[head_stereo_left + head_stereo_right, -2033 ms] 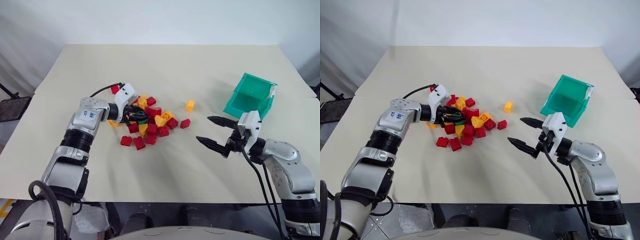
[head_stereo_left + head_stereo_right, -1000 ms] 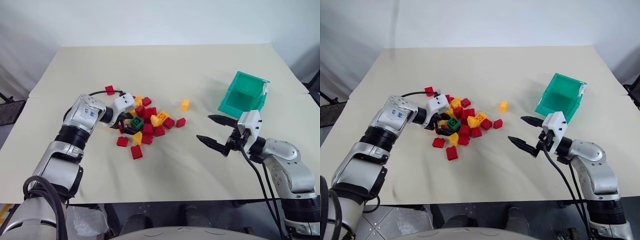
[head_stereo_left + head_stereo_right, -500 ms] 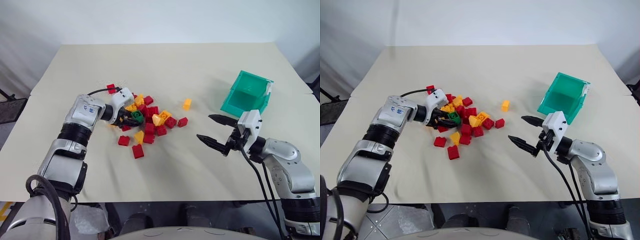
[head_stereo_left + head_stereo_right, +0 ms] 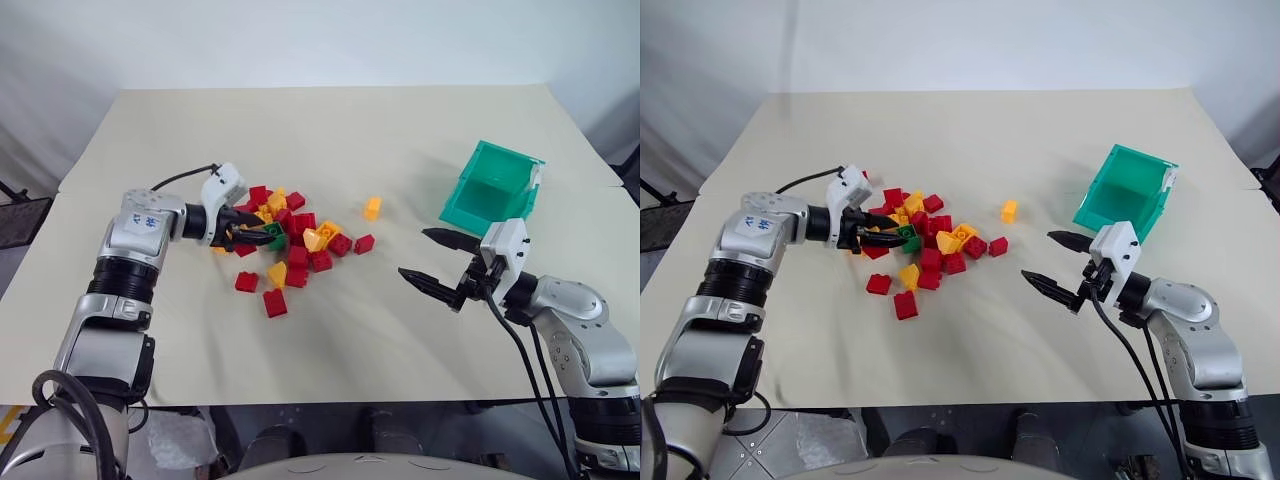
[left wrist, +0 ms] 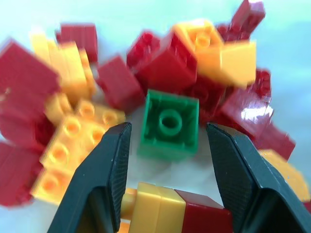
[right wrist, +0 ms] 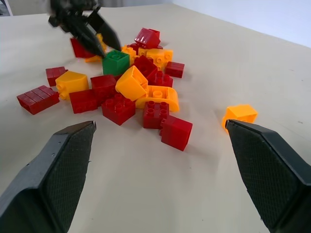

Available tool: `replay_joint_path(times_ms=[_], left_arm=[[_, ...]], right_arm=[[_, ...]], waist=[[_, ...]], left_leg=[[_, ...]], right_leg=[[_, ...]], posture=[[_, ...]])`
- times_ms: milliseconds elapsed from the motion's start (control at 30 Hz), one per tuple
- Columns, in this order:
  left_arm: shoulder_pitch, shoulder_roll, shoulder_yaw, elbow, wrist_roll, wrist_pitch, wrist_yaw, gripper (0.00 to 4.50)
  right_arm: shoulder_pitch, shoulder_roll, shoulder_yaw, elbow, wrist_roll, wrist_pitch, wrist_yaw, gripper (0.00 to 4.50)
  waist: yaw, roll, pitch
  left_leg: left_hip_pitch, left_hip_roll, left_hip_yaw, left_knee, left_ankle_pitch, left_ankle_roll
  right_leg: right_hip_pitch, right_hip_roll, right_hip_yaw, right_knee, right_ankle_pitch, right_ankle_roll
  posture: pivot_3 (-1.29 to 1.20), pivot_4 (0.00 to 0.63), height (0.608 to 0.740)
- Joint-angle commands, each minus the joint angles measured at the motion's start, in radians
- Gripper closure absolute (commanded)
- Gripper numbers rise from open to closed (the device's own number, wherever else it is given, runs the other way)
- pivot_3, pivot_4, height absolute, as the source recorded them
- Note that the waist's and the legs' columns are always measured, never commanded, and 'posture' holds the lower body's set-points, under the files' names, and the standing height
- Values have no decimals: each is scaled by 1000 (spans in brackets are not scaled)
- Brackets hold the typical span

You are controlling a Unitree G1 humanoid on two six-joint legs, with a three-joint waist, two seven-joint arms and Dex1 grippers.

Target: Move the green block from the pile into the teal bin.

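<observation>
The green block [image 5: 169, 124] sits in the pile [image 4: 288, 240] between the left end effector's [image 5: 167, 160] parted fingers, ungrasped. The right end effector [image 4: 437, 262] hovers wide open, empty, near the teal bin [image 4: 492, 187].

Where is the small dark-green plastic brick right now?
The small dark-green plastic brick lies in the red-and-yellow brick pile, between the left gripper's fingers.

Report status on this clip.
Left end effector straddling small dark-green studded plastic brick, fingers apart, no contact visible. Right end effector open, idle. Red and yellow bricks crowd it; teal plastic bin waiting.
</observation>
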Motion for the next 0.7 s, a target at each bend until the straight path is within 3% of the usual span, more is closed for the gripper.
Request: replay_joint_path(times_ms=[33, 67, 300, 700], left_arm=[[-24, -8, -6, 13, 23, -33, 36, 2339], [-31, -7, -13, 23, 31, -32, 37, 2339], [-56, 16, -29, 16, 40, -40, 0, 178], [-144, -27, -114, 127, 111, -107, -22, 178]], right_arm=[[-4, -14, -33, -9, 11, -12, 1, 0], [-5, -13, -33, -9, 11, -12, 0, 0], [9, -12, -38, -16, 12, -14, -4, 0], [-14, -2, -23, 9, 3, -25, -9, 0]], waist=[[3, 0, 0], [3, 0, 0], [3, 0, 0], [9, 0, 0]], left_leg=[[0, 0, 0, 0, 0, 0], [0, 0, 1, 0, 0, 0], [0, 0, 4, 0, 0, 0], [0, 0, 7, 0, 0, 1]], right_leg=[[0, 0, 0, 0, 0, 0], [0, 0, 1, 0, 0, 0], [-1, 0, 1, 0, 0, 0], [-1, 1, 2, 0, 1, 1]], posture=[[0, 150, 740], [0, 150, 740], [0, 150, 740], [0, 150, 740]])
